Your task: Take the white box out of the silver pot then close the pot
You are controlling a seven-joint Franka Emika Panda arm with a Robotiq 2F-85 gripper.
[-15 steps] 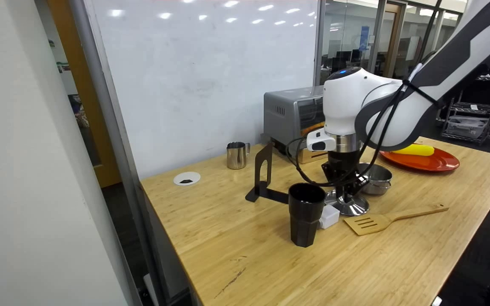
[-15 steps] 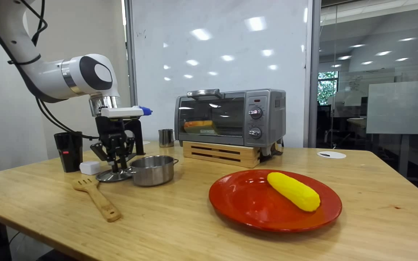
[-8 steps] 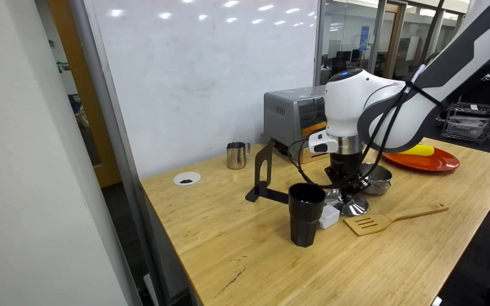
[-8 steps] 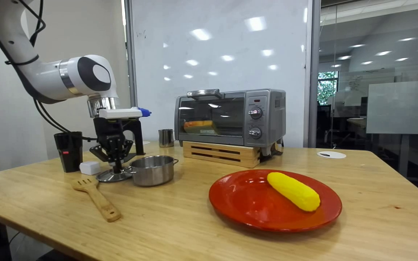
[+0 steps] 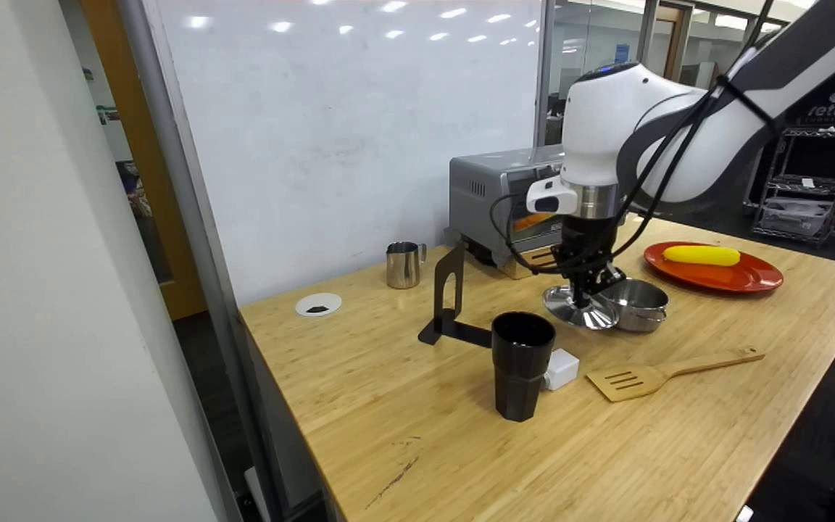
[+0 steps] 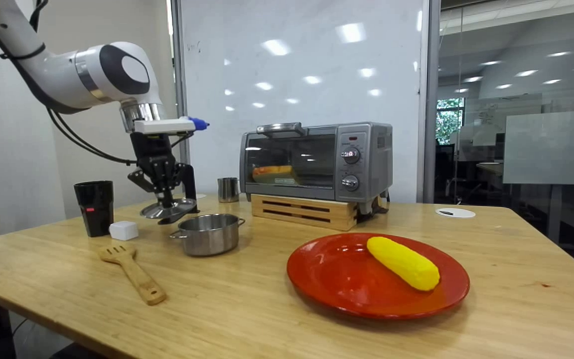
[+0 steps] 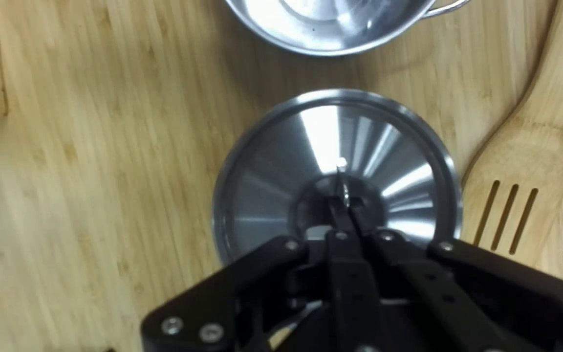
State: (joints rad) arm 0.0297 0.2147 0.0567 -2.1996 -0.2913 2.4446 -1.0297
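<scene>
The jaws pinch the lid point(image 7: 311, 168) by its handle point(image 7: 345, 191), off the surface point(image 6: 247, 309), presumably for level seating. The silver pot point(image 6: 211, 238) stands uncovered beside them; the white box point(image 6: 123, 231) lies below them, aside, likely leaving the pot free.

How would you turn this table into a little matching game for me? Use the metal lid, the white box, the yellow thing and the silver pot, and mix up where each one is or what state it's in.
Things:
1. the metal lid
2. the white box
3. the yellow thing
4. the silver pot

Places and states:
A. lying on the red plate
B. standing uncovered on the table
C. gripped by the pincer
D. beside the black cup

Right pairs: 1-C, 2-D, 3-A, 4-B
</scene>
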